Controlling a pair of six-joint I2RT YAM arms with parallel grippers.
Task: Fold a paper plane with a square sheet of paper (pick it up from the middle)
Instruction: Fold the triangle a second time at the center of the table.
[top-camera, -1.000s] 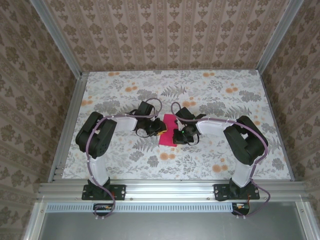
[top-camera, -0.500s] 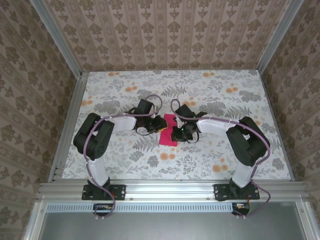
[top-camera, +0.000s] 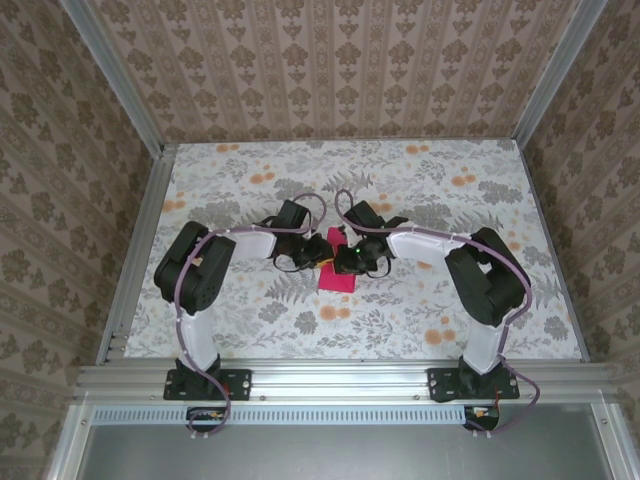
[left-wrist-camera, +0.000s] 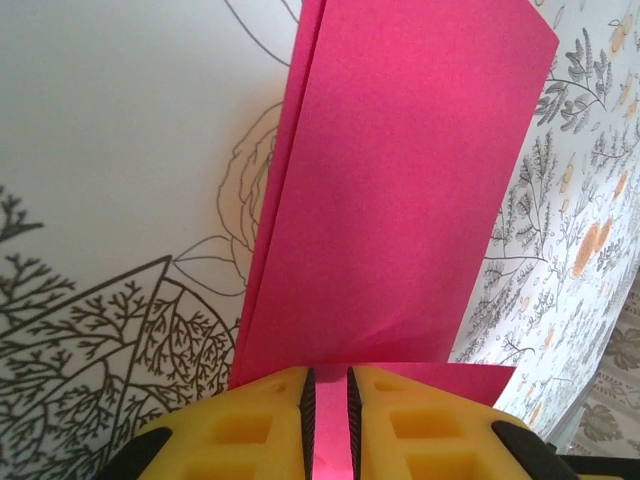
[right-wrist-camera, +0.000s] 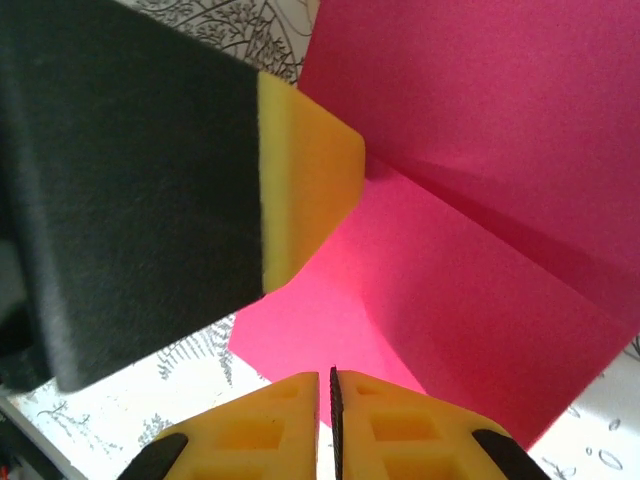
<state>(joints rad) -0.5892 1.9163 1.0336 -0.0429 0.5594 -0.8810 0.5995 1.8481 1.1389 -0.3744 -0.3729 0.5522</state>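
Your left gripper (left-wrist-camera: 327, 385) is part open over the folded pink paper (left-wrist-camera: 390, 190) on the desk (left-wrist-camera: 120, 130), a pink sliver between its jaws that the top view hides. Your right gripper (right-wrist-camera: 325, 388) is slightly open above the paper's edge, hold unclear

Left arm (top-camera: 190, 278) and right arm (top-camera: 488, 282): white curved links, black joint housings, black base plates (top-camera: 207, 383) at lower frame, purple cables (top-camera: 305, 197) looped alongside, yellow recessed finger pads (left-wrist-camera: 250, 425), possibly one green indicator light (top-camera: 347, 268).
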